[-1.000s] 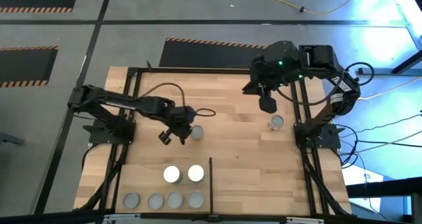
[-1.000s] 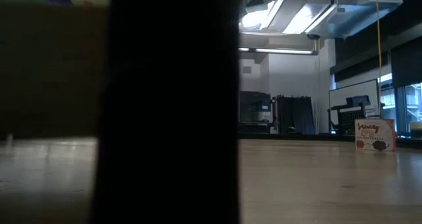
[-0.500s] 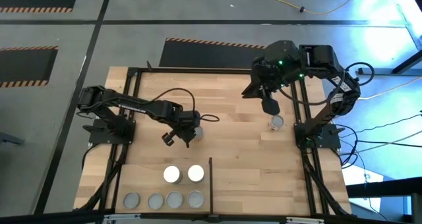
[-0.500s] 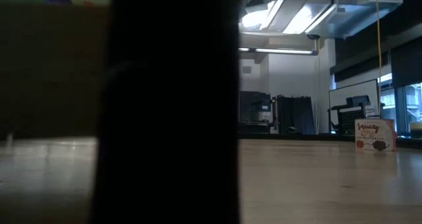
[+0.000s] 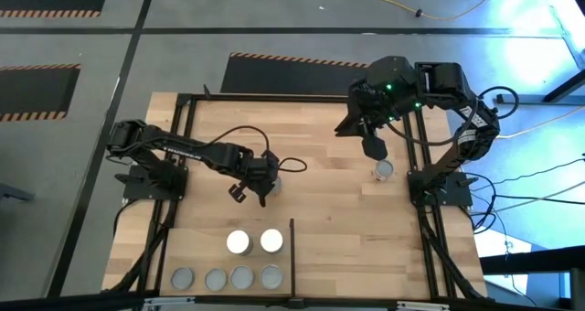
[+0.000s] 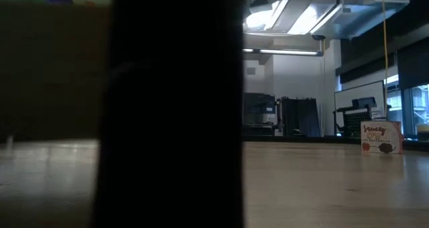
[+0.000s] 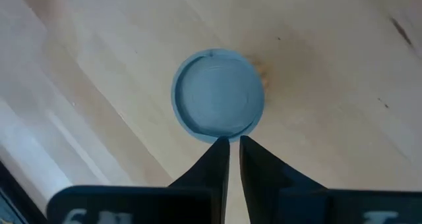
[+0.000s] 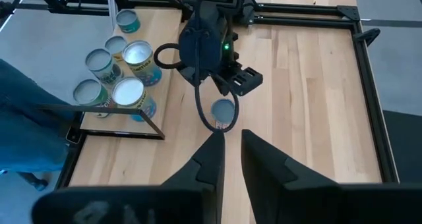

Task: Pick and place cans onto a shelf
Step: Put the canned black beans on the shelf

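Right now the left gripper [image 5: 249, 188] hovers over the middle of the desk [image 5: 329, 219] with its fingers nearly pressed together and holding nothing, and the grey-topped can [image 7: 218, 95] it is after stands upright just beyond the fingertips, its long axis vertical and seen end-on from the wrist. To my eye the fingers must spread before they can straddle it, while the right gripper [image 5: 372, 146], likewise almost shut and empty, waits above the far right near another can [image 5: 383, 170]. Six cans [image 5: 239, 276] already stand at the desk's near left beside the divider bar [image 5: 292, 252], and the planks around the target look bare.
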Controlling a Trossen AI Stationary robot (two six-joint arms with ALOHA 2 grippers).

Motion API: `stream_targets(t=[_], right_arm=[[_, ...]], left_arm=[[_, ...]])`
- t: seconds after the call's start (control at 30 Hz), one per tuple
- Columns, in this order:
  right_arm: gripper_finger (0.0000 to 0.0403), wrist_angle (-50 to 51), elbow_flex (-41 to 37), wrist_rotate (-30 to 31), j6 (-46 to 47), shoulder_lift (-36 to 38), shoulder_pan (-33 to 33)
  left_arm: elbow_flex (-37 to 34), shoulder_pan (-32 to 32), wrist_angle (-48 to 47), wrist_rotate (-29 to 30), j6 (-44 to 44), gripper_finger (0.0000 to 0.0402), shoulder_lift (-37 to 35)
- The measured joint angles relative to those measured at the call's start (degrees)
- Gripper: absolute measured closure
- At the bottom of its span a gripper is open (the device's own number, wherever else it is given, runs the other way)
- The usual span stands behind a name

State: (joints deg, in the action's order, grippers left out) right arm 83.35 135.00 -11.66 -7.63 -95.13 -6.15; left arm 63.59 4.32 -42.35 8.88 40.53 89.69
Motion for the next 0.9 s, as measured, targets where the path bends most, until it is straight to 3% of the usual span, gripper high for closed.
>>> stream_targets(t=[0.3, 0.57, 0.67, 0.9], right_arm=[[0.0349, 0.0, 0.0, 0.02, -0.05, 0.0, 0.0], [0.0349, 0.0, 0.0, 0.02, -0.01, -0.02, 0.0], [0.0349, 0.02, 0.0, 0.02, -0.01, -0.02, 0.0], [0.0349, 0.02, 0.0, 0.02, -0.1, -0.02, 0.0]], left_arm=[[0.0, -0.22, 0.24, -8.39, 7.99, 0.0391, 0.0], [0.0, -1.35, 4.28, -4.54, 9.08, 0.0401, 0.0], [0.0, -0.66, 5.84, -1.25, 6.37, 0.0397, 0.0], [0.0, -0.11, 7.28, -0.08, 1.42, 0.0385, 0.0]])
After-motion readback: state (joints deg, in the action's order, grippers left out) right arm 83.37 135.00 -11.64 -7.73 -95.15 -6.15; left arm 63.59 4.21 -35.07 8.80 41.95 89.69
